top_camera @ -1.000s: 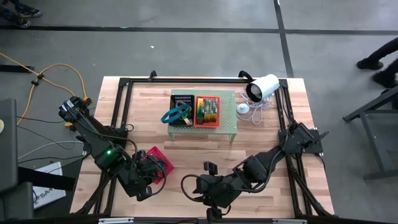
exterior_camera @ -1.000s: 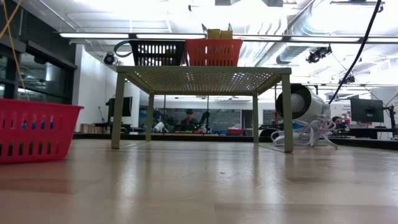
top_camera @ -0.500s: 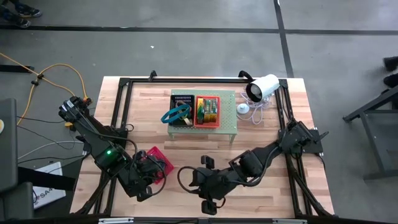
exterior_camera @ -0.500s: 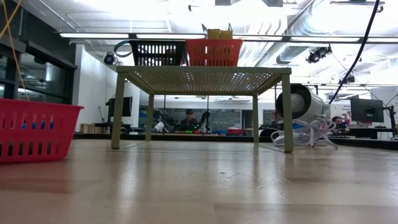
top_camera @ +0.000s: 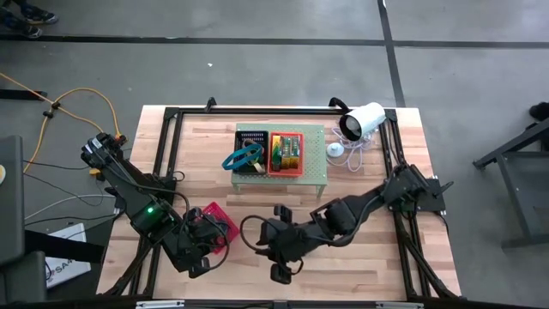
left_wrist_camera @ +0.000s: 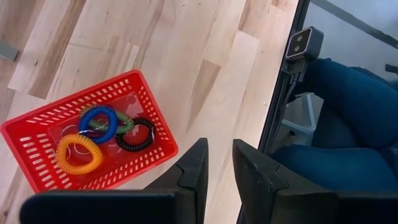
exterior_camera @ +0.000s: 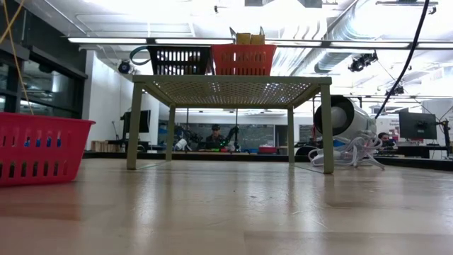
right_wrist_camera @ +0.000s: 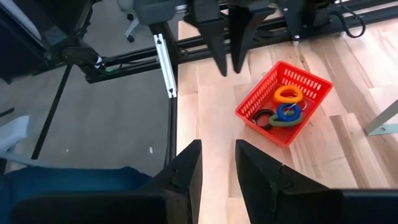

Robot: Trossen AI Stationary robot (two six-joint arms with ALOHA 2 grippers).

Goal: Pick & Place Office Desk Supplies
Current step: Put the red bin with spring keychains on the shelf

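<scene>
A red basket point(left_wrist_camera: 87, 143) stands on the table near its near-left corner and holds blue, orange, green and black coil rings point(left_wrist_camera: 99, 121); the right wrist view shows it too point(right_wrist_camera: 283, 102). My left gripper point(top_camera: 208, 255) hovers part open just beside it on the near side, pointing right. My right gripper point(top_camera: 268, 247) hovers part open to the basket's right, pointing left at it. On the pale green stand point(top_camera: 313, 176) sit a black tray with blue loops point(top_camera: 243, 157) and a red tray of green-labelled packs point(top_camera: 287, 151).
A white device point(top_camera: 362, 122) with a coiled cable lies at the table's far right. A black frame point(top_camera: 167, 129) runs round the table. A small camera point(left_wrist_camera: 305, 43) sits on the near rail, with a person's blue-clad legs point(left_wrist_camera: 348, 124) beyond it. Bare wood lies under and before the stand.
My right arm has swung toward the table's left and a little toward the far edge, bringing its gripper closer to the red basket. The left arm and all objects have stayed in place.
</scene>
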